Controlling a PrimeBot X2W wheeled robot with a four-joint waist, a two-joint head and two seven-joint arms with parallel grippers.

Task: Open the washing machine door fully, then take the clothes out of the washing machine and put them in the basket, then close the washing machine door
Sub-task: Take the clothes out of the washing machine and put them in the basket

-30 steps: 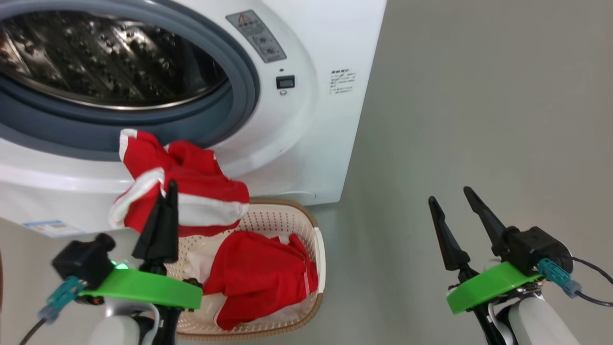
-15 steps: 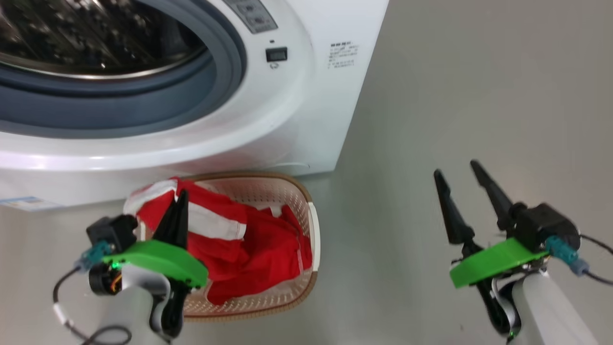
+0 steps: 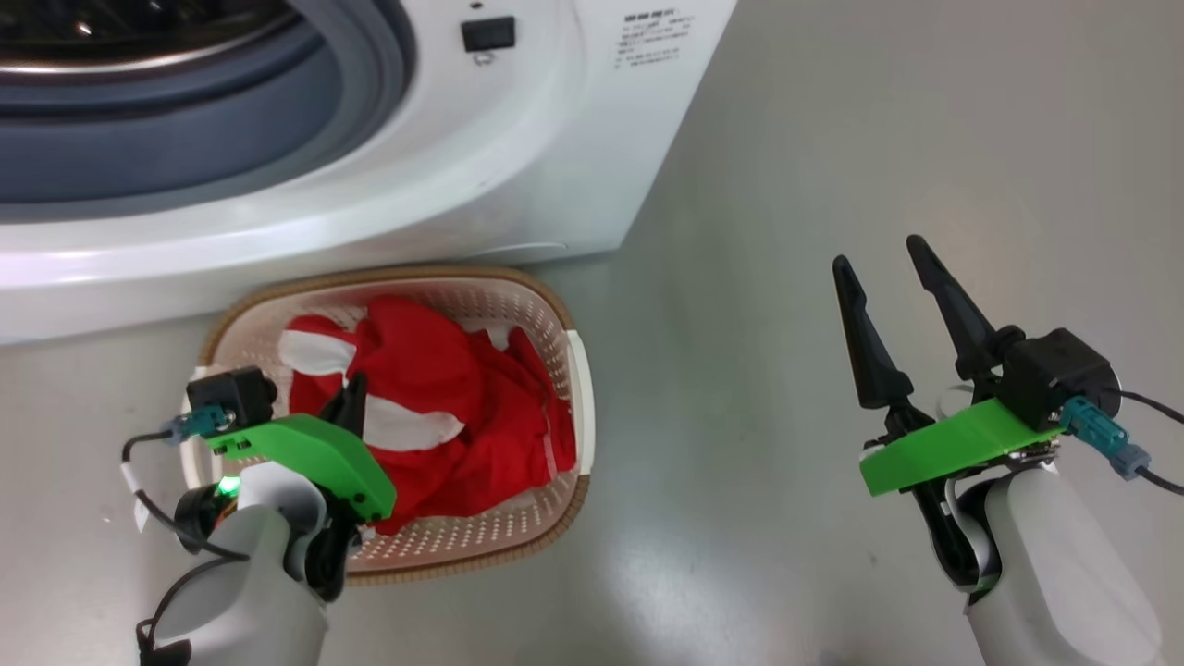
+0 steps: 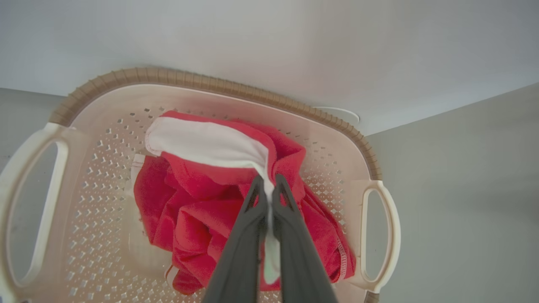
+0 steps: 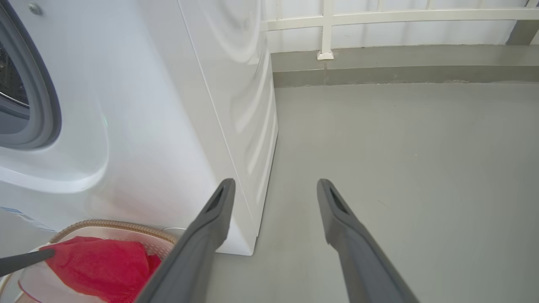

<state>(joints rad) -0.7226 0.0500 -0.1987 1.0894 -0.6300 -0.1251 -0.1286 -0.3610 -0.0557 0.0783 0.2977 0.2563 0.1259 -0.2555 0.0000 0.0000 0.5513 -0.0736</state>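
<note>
- While pinching a white hem, the left gripper hangs low inside the basket, so the clothes settle there.
- Right gripper waits spread wide, empty, well aside.
- Washing machine just behind keeps carries short.

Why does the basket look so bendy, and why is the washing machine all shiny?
Left wrist view: the wide-angle lens bows the rim of the basket, though the clothes look sharp. Head view: light glares off the curved white front of the washing machine and off the floor. Right wrist view: wavy reflections ripple on the machine's side panel.
</note>
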